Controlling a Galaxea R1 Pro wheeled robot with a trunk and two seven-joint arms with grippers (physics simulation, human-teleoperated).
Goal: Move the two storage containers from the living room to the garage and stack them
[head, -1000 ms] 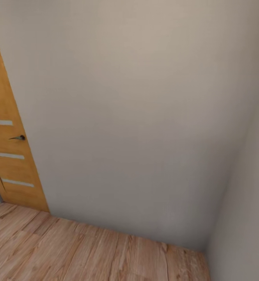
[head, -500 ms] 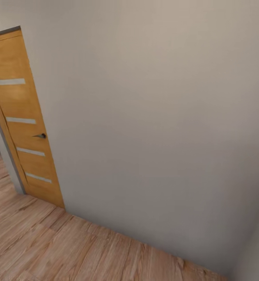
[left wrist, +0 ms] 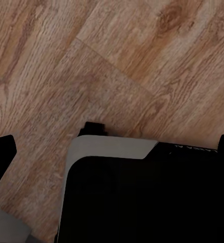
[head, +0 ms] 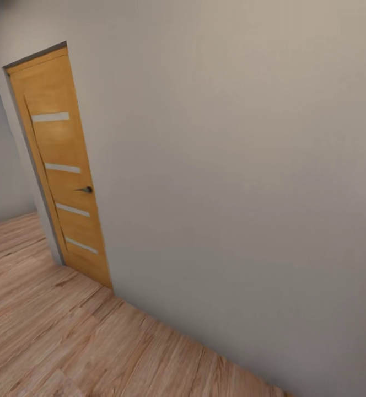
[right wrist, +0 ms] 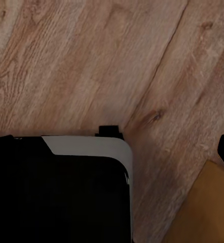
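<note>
Head view: I face a pale grey wall (head: pixel 232 165) with a wooden door (head: pixel 62 165) on light wood-plank flooring (head: pixel 50 336); I see no containers here. Left wrist view: planks under the robot's black base (left wrist: pixel 142 197). Right wrist view: likewise; I cannot tell either hand's state.

A wooden door (head: pixel 62 165) with four pale horizontal strips and a dark handle (head: pixel 85 189) is set in a plain grey wall (head: pixel 232 182). The door is closed. Light wood-plank flooring (head: pixel 50 336) runs from the base of the door along the foot of the wall.
</note>
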